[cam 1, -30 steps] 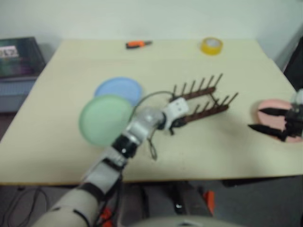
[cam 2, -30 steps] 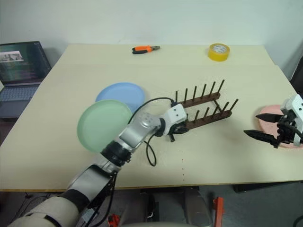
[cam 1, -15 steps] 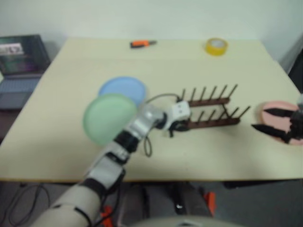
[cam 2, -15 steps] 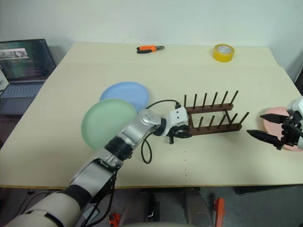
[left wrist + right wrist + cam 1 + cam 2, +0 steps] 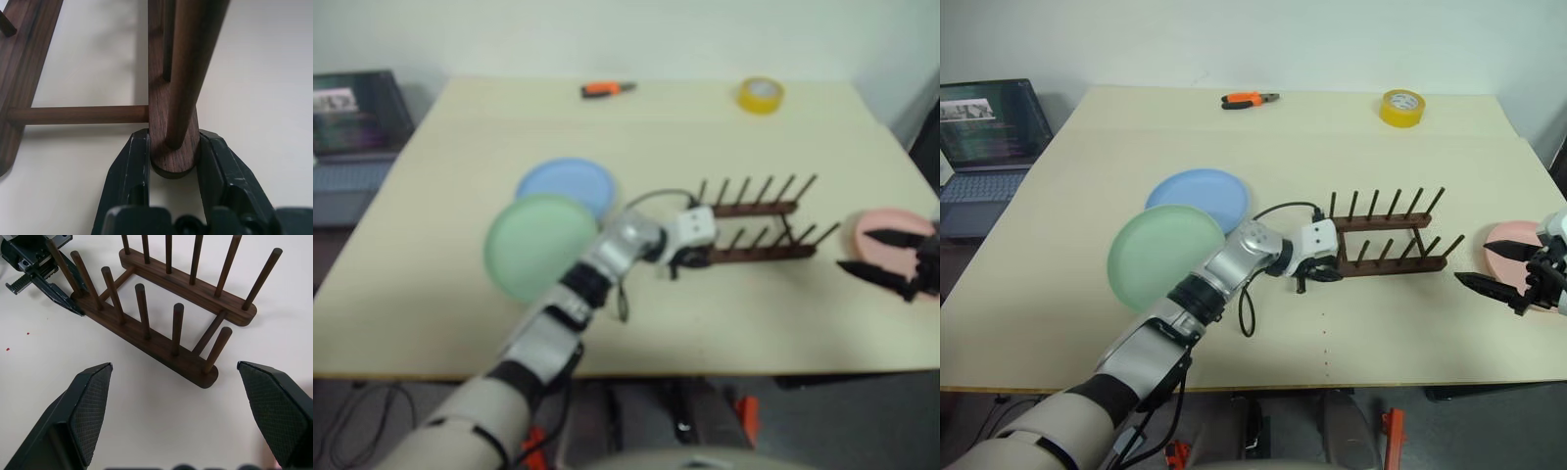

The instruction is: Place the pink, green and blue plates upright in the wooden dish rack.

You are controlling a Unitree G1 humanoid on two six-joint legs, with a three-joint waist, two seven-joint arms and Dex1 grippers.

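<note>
Three plates lie on the table: green and blue behind the left gripper, which clamps the rack's near rail end; pink under the wide-open right gripper.

We are looking at a wooden dish rack of dark brown wood with visible grain and a smooth, satin finish. The right gripper's fingers are showing matt black pads with a fine cross-hatched texture. The left gripper is looking like smooth, slightly glossy black plastic. The table is appearing as a pale, matt, smooth surface.
</note>
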